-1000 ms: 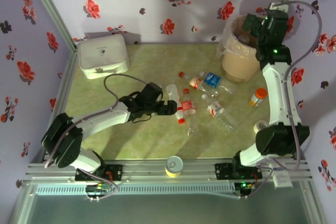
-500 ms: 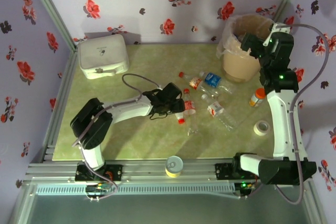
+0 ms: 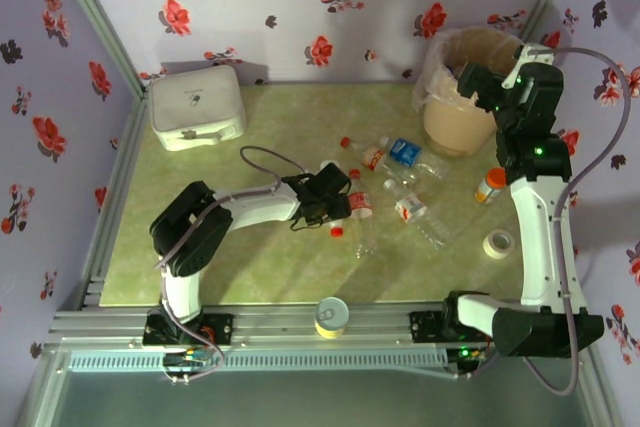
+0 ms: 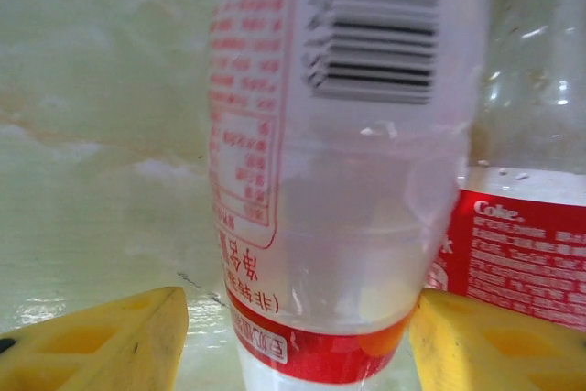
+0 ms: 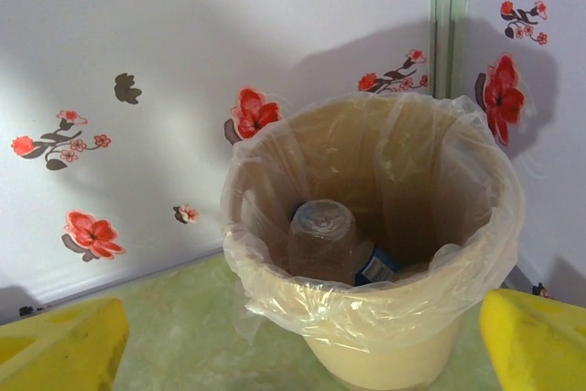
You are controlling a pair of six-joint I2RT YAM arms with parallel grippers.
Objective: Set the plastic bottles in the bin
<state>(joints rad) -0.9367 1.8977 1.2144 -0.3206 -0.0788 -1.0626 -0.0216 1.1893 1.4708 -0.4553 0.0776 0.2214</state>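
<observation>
Left claw is sitting low over the desk with its jaws wide, straddling a white-labelled bottle that is lying near the desk centre. The left finger is standing clear of the bottle. The right finger is at the bottle's edge; contact cannot be told. A red-labelled bottle is lying just beside it on the right.

In the top view, three more bottles are lying scattered between that pair and the bin, which is standing at the far right corner of the desk.

Right claw is hovering near the bin's rim with its jaws wide and nothing between them. One blue-labelled bottle is lying inside the bin.

Also on the desk: a white box, an orange-capped vial, a tape roll, and a yellow-rimmed tin.
</observation>
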